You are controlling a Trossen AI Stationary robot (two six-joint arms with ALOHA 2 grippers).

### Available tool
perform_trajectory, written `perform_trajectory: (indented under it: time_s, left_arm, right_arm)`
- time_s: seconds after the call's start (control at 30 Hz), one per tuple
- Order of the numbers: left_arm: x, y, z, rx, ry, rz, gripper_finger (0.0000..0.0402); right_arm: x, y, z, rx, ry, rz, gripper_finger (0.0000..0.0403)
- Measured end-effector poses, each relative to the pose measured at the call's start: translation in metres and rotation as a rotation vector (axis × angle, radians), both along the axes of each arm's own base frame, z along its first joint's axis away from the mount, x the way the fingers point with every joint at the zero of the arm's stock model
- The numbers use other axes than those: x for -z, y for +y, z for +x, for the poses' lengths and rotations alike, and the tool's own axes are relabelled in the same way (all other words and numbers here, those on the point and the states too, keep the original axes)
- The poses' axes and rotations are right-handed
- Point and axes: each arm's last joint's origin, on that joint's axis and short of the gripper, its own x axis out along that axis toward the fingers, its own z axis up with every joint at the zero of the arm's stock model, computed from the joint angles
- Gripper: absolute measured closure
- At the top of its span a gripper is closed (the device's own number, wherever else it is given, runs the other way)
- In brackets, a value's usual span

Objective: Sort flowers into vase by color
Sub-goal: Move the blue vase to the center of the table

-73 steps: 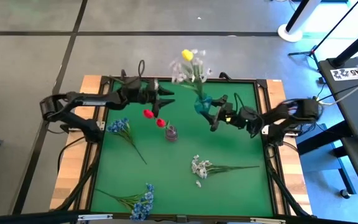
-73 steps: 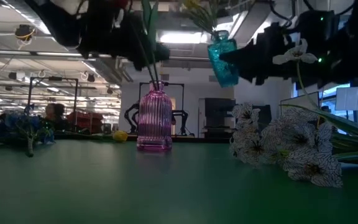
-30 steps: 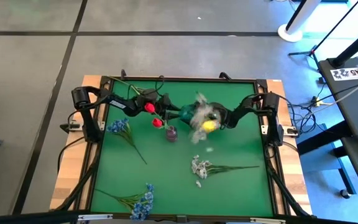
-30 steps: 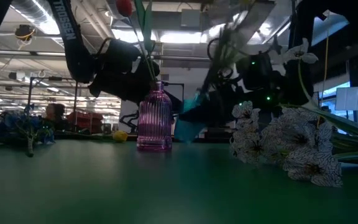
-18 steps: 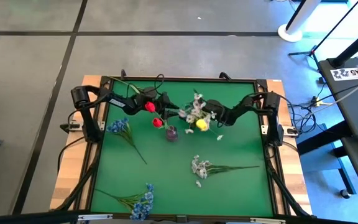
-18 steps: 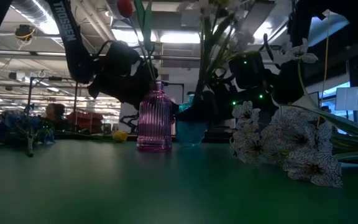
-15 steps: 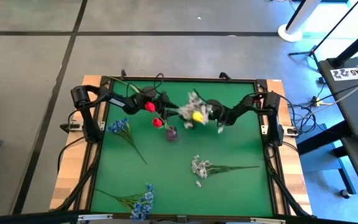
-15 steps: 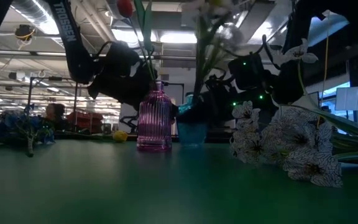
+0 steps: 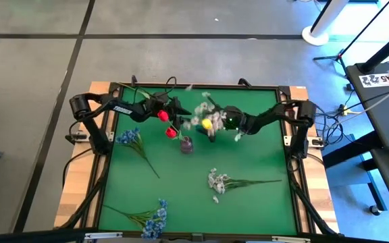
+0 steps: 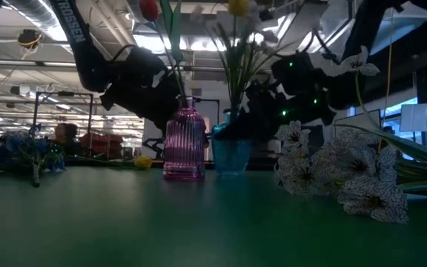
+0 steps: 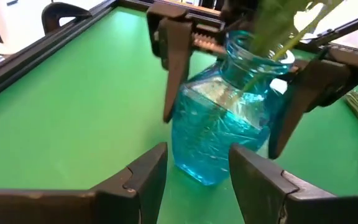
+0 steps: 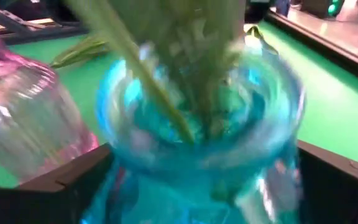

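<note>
A blue glass vase (image 11: 222, 124) stands upright with its base on the green table (image 9: 248, 202). It holds a yellow bud (image 9: 206, 123) and white sprays, and stands beside the pink ribbed vase (image 10: 184, 141) with two red tulips (image 9: 162, 116). My right gripper (image 11: 235, 81) comes from the table's right and is open around the blue vase (image 12: 197, 124). My left gripper (image 11: 194, 174) is part open at the vase's other side, with its fingers touching nothing. My right gripper is open around the blue vase at its shoulder (image 11: 194, 87), just below the neck, with one finger (image 11: 171, 68) on each of two opposite sides. The fingers come level from the table's right. The vase stands upright with its base (image 10: 232, 169) on the table.
A white spray (image 9: 216, 180) lies right of the table's middle. One blue spray (image 9: 130, 137) lies near the left edge and another (image 9: 155, 219) by the near edge. In the low view the white blossoms (image 10: 347, 178) fill the right foreground.
My right gripper has tipped the blue vase from a strong tilt to upright and set it on the table next to the pink vase. The yellow and white flowers have swung from leaning toward the far edge to standing straight up.
</note>
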Motion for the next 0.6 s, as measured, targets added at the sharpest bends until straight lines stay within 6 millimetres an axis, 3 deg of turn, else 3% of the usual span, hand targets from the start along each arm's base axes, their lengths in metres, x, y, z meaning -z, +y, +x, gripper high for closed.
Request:
perform_trajectory:
  time_s: [0.33,0.6]
  left_arm:
    - [-0.011,-0.014,-0.002,0.042,0.038,-0.025,0.0234]
    - [-0.023,-0.032,-0.003,0.012,0.091,0.009,0.0234]
  right_arm:
    - [-0.021,0.005,-0.015,-0.018,0.163,0.008,0.0004]
    - [-0.048,0.009,-0.031,-0.025,0.213,-0.031,0.0005]
